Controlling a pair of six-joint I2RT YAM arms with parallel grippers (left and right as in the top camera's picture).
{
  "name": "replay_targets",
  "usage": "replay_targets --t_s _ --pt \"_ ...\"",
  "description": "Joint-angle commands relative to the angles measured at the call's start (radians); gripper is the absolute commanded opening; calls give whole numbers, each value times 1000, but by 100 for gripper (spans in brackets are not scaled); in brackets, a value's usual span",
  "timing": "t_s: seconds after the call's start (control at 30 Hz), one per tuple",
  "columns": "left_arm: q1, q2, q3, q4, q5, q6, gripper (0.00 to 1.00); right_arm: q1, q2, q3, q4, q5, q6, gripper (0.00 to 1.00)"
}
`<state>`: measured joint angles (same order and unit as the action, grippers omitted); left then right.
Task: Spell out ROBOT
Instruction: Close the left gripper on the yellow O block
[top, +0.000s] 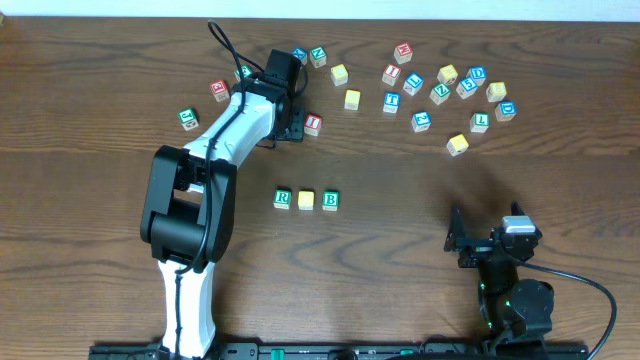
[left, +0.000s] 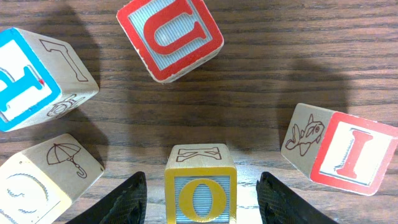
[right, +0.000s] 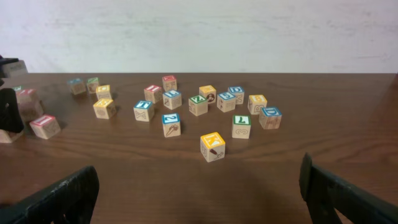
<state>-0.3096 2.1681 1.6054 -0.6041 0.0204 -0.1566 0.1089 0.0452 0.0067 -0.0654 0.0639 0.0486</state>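
Nearest, at the table's front edge, the right arm sits folded low, its right tool spread wide and empty. Mid-table, three small wooden cubes stand in a close row: green R, plain yellow cube, green B. Farther back, the white-and-black left arm stretches out. The left tool is apart, its dark fingers straddling the yellow-lettered O cube without touching. Square-edged neighbours with ridged letter faces rest on dark wood grain.
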Motion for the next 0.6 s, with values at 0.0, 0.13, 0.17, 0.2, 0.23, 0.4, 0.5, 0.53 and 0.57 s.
replay_targets --t_s 0.0,0.13,0.17,0.2,0.23,0.4,0.5,0.53,0.57 --pt "2 3 18 -3 -5 7 56 6 1 -1 -3 8 14 99" --pt "2 9 18 0 -5 6 47 6 1 -1 -3 8 14 99" --pt "2 11 18 0 -5 6 47 6 1 -1 -3 8 14 99" --pt "2 17 18 0 -5 6 47 6 1 -1 -3 8 14 99" --pt "2 23 18 0 -5 6 47 6 1 -1 -3 8 14 99" --pt "2 56 18 0 -5 6 48 6 1 -1 -3 8 14 99" --pt "2 61 18 1 -5 6 48 6 1 -1 -3 8 14 99" --pt "2 61 18 1 -5 6 47 6 1 -1 -3 8 14 99" --pt "2 61 18 2 -5 6 47 6 1 -1 -3 8 14 99"
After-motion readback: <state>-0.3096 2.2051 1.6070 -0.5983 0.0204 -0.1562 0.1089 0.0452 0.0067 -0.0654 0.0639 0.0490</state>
